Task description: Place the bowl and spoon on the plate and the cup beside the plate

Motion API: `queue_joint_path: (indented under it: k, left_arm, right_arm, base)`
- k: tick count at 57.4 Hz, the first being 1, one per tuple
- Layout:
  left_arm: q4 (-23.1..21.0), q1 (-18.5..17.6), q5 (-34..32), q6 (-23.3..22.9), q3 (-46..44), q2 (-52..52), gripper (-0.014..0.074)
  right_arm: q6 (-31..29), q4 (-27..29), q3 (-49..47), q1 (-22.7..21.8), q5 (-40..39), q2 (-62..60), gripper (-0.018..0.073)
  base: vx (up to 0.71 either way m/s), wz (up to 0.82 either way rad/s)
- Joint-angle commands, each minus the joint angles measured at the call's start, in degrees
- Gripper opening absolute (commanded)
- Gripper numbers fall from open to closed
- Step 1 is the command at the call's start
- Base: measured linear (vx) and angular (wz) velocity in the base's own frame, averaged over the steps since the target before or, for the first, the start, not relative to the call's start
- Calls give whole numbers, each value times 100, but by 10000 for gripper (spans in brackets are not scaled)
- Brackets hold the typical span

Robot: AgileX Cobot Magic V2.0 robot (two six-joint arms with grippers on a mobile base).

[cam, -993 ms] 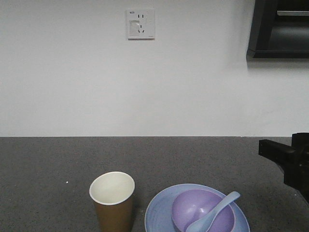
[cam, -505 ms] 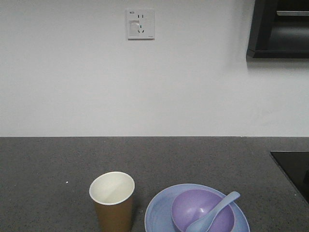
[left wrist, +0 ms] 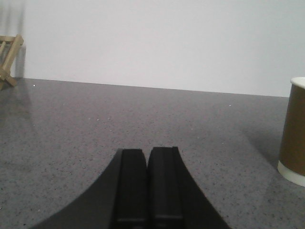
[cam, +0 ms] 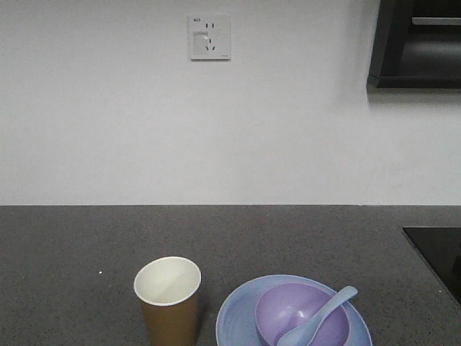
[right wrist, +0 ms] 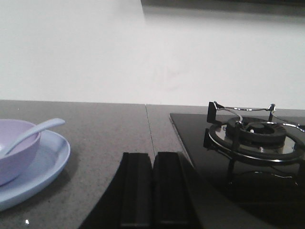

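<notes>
Bowl (cam: 302, 313) with spoon (cam: 317, 322) sits on plate (cam: 294, 315), cup (cam: 168, 299) just left. Left gripper (left wrist: 148, 183) and right gripper (right wrist: 151, 188) pressed together, empty. Risk: left arm's sweep tipping the light cup.

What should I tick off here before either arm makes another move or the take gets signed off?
1. Bowl sits on plate: ok.
2. Spoon rests in bowl, handle over its rim: ok.
3. Cup upright beside plate, apart from it: ok.
4. Left gripper shut, holding nothing: ok.
5. Right gripper shut, holding nothing, clear of plate: ok.
6. Distance from right gripper to stove burner: cannot tell.
</notes>
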Motion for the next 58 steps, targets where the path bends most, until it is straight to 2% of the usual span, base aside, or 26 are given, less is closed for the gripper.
queue_joint_path:
  k: [1, 12, 58]
  left_arm:
    - [-58, 13, -413, -35, 146, 61, -6]
    - [-58, 13, -420, -35, 146, 80, -6]
    - [-58, 13, -420, -30, 146, 80, -6]
  right_arm:
    - [313, -229, 117, 41, 8, -112, -12]
    - [447, -147, 112, 93, -352, -140, -12]
    - [442, -147, 112, 93, -340, -140, -12]
  base:
    - [0, 0]
    - [0, 0]
    - [0, 0]
